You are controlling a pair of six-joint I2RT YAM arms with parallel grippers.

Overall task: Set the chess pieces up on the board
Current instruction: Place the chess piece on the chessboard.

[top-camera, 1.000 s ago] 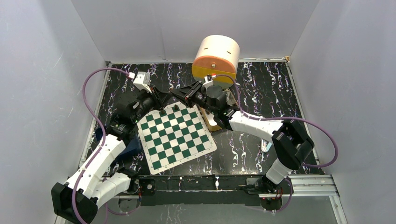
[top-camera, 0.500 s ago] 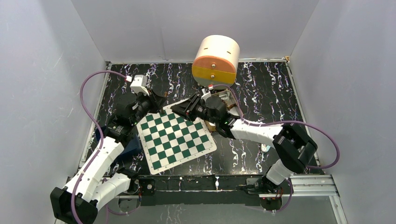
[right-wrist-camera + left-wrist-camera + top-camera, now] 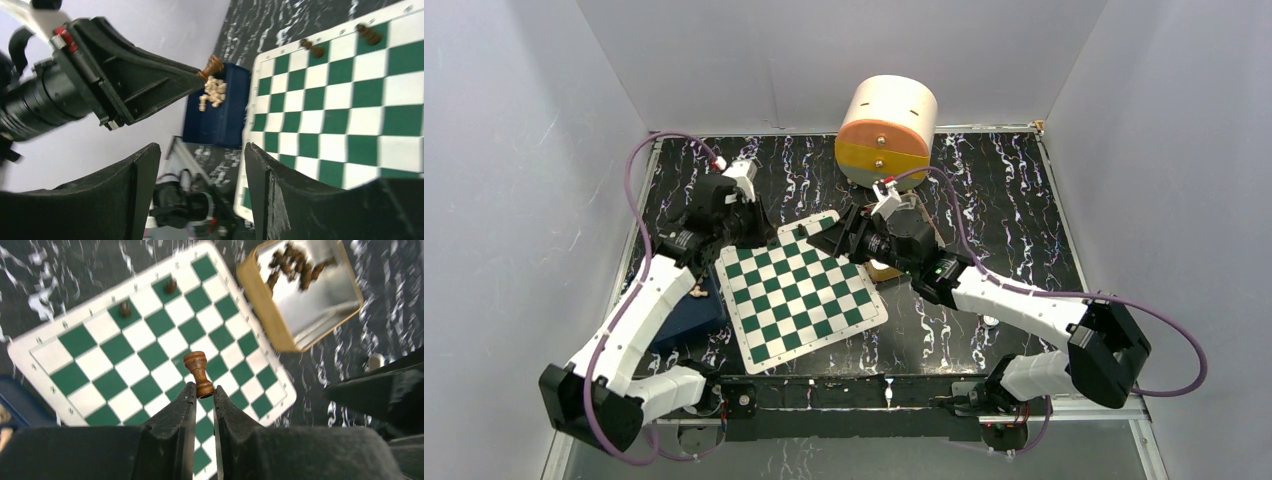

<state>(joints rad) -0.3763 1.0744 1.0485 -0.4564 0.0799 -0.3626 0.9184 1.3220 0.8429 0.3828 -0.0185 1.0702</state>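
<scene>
**Over the mat's far edge: one piece held, two placed**

1. Flat green-and-white checkered chess mat (image 3: 802, 290), white-bordered. It lies askew at the middle of the black marbled worktop (image 3: 1004, 200).
2. Two small dark chessmen (image 3: 170, 285), upright on green squares in the row along the mat's far edge, with one white square between them. The overhead view barely resolves them, but both wrist views do.
3. Left claw (image 3: 202, 390), pinched tight on the base of a brown turned chess piece with a flared top (image 3: 198, 372). The piece juts past the fingertips, in the air above the mat. The left wrist view shows the grip head-on and the right wrist view shows it side-on; overhead it is lost against the arm.
4. Right claw (image 3: 200, 150), fingers spread wide with nothing between them. It sits near the mat's far corner and faces the left claw.
5. Tan rectangular tin (image 3: 300, 305), just beside the mat's right edge near the far corner. Dark loose pieces (image 3: 295, 267) are heaped at one end. Overhead, the right arm covers most of it.
6. Dark blue box (image 3: 220, 115), off the mat's left edge. The right wrist view best shows the pale pieces (image 3: 212, 92) inside.
7. Cream-and-orange cylinder (image 3: 886, 125), at the worktop's far edge, seen overhead only.
</scene>
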